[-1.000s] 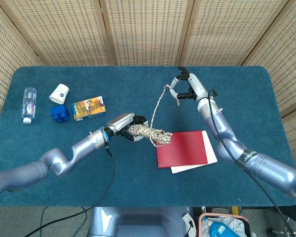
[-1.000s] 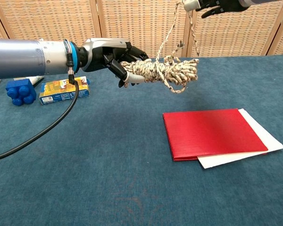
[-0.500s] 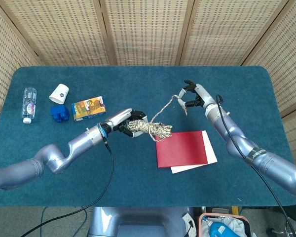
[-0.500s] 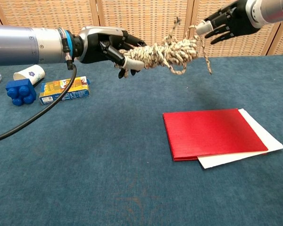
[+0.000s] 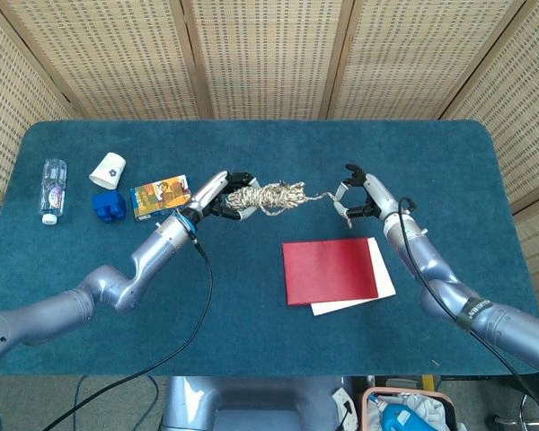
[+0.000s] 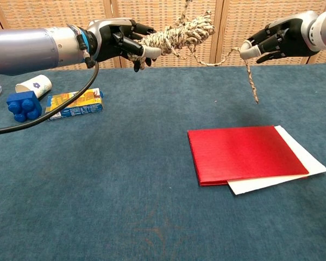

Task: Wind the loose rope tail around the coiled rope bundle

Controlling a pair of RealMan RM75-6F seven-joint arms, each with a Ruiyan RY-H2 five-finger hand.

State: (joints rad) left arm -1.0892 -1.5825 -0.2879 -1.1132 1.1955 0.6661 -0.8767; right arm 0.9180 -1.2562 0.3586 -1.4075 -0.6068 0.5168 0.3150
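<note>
My left hand (image 5: 217,195) (image 6: 119,39) grips one end of the beige coiled rope bundle (image 5: 269,196) (image 6: 182,33), holding it in the air above the table. A loose rope tail (image 5: 323,194) (image 6: 228,57) runs from the bundle's right end to my right hand (image 5: 364,193) (image 6: 274,42), where it hangs over the thumb. The tail's free end (image 6: 251,81) dangles below that hand. Both hands are well above the blue tabletop (image 5: 251,296).
A red folder (image 5: 331,269) (image 6: 244,152) lies on a white sheet (image 5: 386,280) under the right hand. At the left stand a snack box (image 5: 161,197) (image 6: 75,103), a blue block (image 5: 108,206) (image 6: 23,105), a paper cup (image 5: 107,170) (image 6: 33,84) and a water bottle (image 5: 53,189).
My left hand has lifted the bundle up and toward the back of the table. The right hand dropped lower and moved right, pulling the tail out sideways from the bundle.
</note>
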